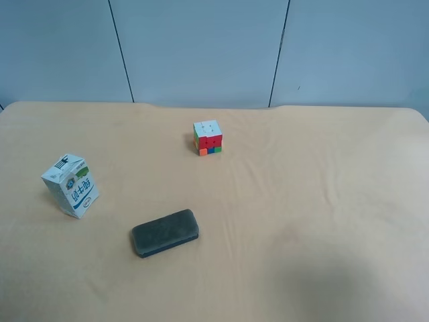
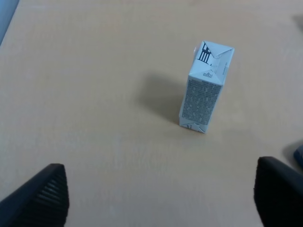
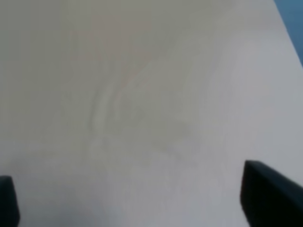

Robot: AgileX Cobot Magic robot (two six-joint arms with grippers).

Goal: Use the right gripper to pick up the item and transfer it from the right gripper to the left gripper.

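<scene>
Dark eraser lies nearest; milk carton stands upright at nine o'clock, seen only by the spread, empty left hand; right hand, also spread, sees bare counter.

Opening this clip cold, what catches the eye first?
Three small things sit apart on a tan cloth: a bright puzzle cube towards the far wall, a white carton standing upright at the high view's left, and a dark eraser lying nearer the camera. Neither arm shows in the high view. The left hand is open with the carton ahead of it, untouched.
</scene>
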